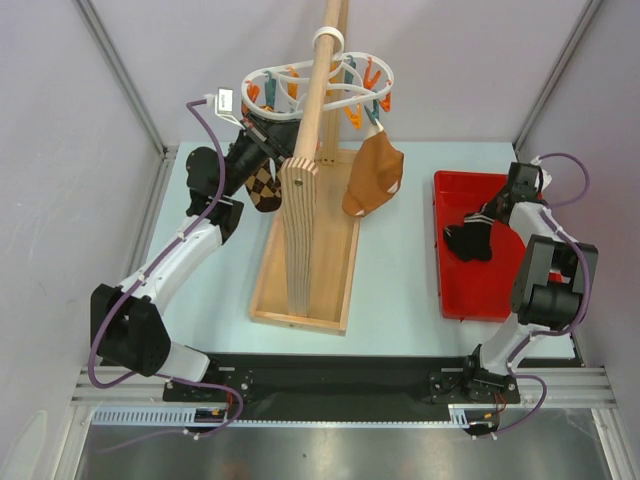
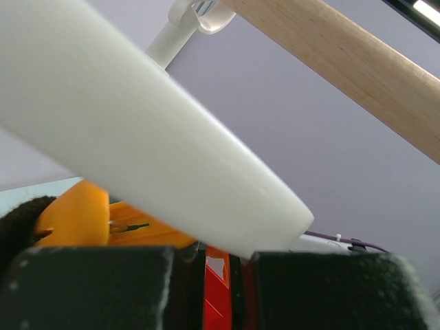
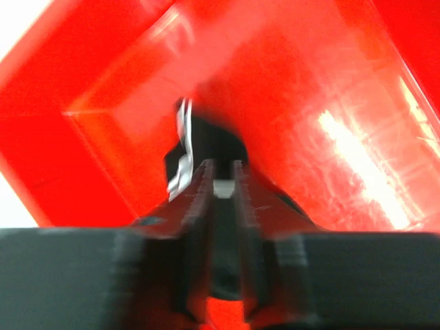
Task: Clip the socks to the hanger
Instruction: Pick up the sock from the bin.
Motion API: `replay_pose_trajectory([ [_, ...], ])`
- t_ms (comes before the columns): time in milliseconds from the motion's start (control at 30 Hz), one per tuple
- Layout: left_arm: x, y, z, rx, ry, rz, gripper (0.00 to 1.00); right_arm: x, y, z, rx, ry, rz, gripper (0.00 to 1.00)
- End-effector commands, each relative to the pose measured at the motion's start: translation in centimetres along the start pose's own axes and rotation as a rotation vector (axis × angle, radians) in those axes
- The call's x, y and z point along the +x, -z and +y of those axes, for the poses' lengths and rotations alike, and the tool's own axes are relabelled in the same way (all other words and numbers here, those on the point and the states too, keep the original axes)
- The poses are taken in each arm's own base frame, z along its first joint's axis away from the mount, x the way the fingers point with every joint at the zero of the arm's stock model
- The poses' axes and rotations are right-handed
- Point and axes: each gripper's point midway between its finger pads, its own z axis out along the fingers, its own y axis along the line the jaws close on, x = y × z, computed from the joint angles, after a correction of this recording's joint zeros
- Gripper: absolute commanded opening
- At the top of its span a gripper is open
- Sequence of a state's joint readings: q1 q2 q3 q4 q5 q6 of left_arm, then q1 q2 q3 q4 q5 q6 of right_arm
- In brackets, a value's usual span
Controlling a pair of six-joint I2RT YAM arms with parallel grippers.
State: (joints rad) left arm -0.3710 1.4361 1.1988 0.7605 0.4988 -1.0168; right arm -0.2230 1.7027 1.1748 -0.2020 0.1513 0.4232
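Top view, clearances: wooden stand (image 1: 300, 230) sits mid-table (image 1: 210, 290) in its tray base (image 1: 335, 300), with the pole (image 1: 318, 100) running toward 12 o'clock. Bare table lies at 9 o'clock of the tray. A narrower strip at 3 o'clock separates it from the red bin (image 1: 480, 290). The bin's far edge is near the table's right edge.

Hanger (image 1: 262, 72): white oval ring hooked on the pole at 12 o'clock, orange and teal pegs dangling.
- Tan sock (image 1: 372, 178) hangs from a peg (image 1: 372, 118) at 1 o'clock of the stand, just beside the pole.
- Argyle sock (image 1: 264, 188) hangs at 10 o'clock, just beside the upright's left edge. Cannot tell whether it is clipped.
- Striped sock (image 1: 468, 242) is in the bin, black, bunched.

Left gripper (image 1: 262, 132) is up under the ring's left side. Its wrist view shows the ring (image 2: 151, 151) crossing just above the pads, with an orange peg (image 2: 75, 216) at lower left. The jaws are together.

Right gripper (image 1: 490, 212) is over the bin's far half. In the blurred wrist view its fingers (image 3: 199, 206) are nearly together, with the striped sock beyond them.
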Motion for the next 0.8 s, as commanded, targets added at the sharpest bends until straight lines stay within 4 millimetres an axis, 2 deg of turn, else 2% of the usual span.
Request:
replay_pose_trajectory([
  [0,1.0,0.4,-1.3,0.036,0.011,0.045,0.0,2.3,-1.4,-1.6,0.057,-0.011,0.071,0.26],
  [33,1.0,0.4,-1.3,0.035,0.011,0.043,0.0,2.3,-1.6,-2.0,0.071,-0.01,0.073,0.34],
  [67,1.1,0.4,-1.2,0.036,0.011,0.045,0.0,2.4,-1.8,-2.2,0.074,-0.001,0.075,0.51],
  [100,1.0,0.4,-1.3,0.037,0.013,0.044,0.0,2.3,-2.1,-2.2,0.072,0.009,0.069,0.56],
  [167,1.1,0.3,-1.3,0.041,0.016,0.047,0.0,2.3,-2.2,-1.2,0.036,0.06,0.066,0.57],
  [300,1.1,0.4,-1.6,0.053,0.018,0.046,0.0,2.2,-2.7,-0.7,0.028,0.109,0.062,0.56],
  [333,1.1,0.5,-1.6,0.053,0.018,0.046,0.0,2.7,-3.2,-0.6,0.021,0.116,0.081,0.55],
  [367,1.1,0.5,-1.6,0.053,0.017,0.048,0.0,2.1,-3.4,-0.2,0.014,0.12,0.073,0.53],
  [433,1.3,0.6,-1.5,0.051,0.019,0.05,0.0,2.7,-4.2,-0.4,0.028,0.129,0.101,0.49],
  [533,1.3,0.4,-1.3,0.055,0.026,0.049,0.0,2.4,-5.0,0.0,0.038,0.138,0.112,0.43],
  [567,1.4,0.4,-1.3,0.056,0.034,0.05,0.0,3.1,-5.7,-0.3,0.056,0.142,0.14,0.42],
  [633,1.5,0.3,-1.1,0.057,0.039,0.052,0.0,2.9,-5.9,-0.3,0.085,0.162,0.144,0.42],
  [767,1.5,0.5,-1.1,0.057,0.041,0.048,0.0,4.1,-6.5,-0.7,0.149,0.206,0.183,0.45],
])
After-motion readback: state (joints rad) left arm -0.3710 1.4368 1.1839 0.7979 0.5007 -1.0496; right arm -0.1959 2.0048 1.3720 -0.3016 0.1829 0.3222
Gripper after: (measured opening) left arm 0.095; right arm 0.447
